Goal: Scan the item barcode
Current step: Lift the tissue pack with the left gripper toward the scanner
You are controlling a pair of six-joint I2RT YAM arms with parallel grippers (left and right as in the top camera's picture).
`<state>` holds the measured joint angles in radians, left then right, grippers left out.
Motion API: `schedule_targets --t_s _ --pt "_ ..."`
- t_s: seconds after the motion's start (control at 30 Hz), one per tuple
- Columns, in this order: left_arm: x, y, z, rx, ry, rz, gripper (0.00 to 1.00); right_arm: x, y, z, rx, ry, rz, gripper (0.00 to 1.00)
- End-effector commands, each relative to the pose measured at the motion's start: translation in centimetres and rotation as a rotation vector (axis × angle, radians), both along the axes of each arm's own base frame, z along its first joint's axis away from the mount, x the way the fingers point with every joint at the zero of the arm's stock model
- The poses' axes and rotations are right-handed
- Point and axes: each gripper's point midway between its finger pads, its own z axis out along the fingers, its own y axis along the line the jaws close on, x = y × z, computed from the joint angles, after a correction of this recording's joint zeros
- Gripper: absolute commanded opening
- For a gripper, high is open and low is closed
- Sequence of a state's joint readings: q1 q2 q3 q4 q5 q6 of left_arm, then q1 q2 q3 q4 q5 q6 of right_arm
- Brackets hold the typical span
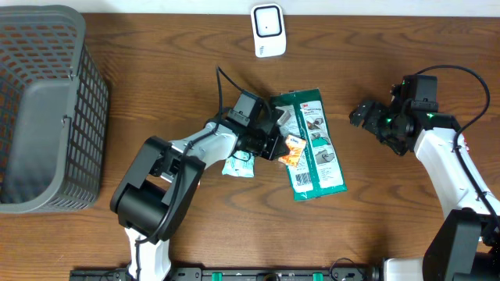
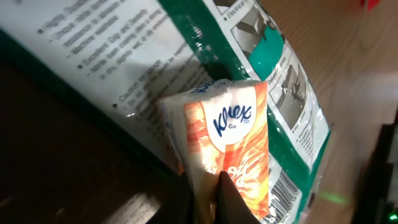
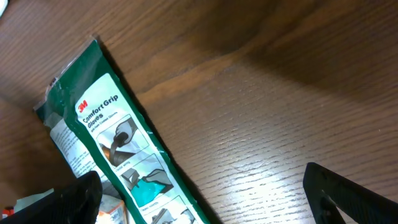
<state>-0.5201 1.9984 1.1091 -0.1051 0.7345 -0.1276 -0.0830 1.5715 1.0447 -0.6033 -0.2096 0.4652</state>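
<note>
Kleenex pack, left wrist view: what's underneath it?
The green 3M gloves package, its printed text and a barcode corner showing; the stretch directly beneath the Kleenex pack is covered.

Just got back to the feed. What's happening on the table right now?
The left gripper is shut on the orange Kleenex pack, right over the green 3M gloves package in the middle of the table. The right gripper hangs open off to the side, holding nothing. The white scanner stands at the far edge, and nothing is in front of it yet.
</note>
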Motion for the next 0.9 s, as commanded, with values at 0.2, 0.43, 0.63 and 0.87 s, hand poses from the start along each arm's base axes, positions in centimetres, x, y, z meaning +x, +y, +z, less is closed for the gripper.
schedule_targets --t_s 0.2,0.43,0.63,0.87 --pt "2.2 1.3 10.0 -0.412 0.181 0.053 0.07 0.1 -0.2 0.5 -0.001 -0.015 0.004 0.99" --pt "1.7 3.0 17.0 -0.669 0.420 -0.066 0.07 0.1 -0.2 0.4 -0.001 -0.015 0.004 0.99" --pt "2.1 3.4 18.3 -0.637 0.691 0.039 0.07 0.1 -0.2 0.4 -0.001 -0.015 0.004 0.99" --pt "3.2 4.8 21.5 -0.673 0.634 0.058 0.07 0.1 -0.2 0.4 -0.001 -0.015 0.004 0.99"
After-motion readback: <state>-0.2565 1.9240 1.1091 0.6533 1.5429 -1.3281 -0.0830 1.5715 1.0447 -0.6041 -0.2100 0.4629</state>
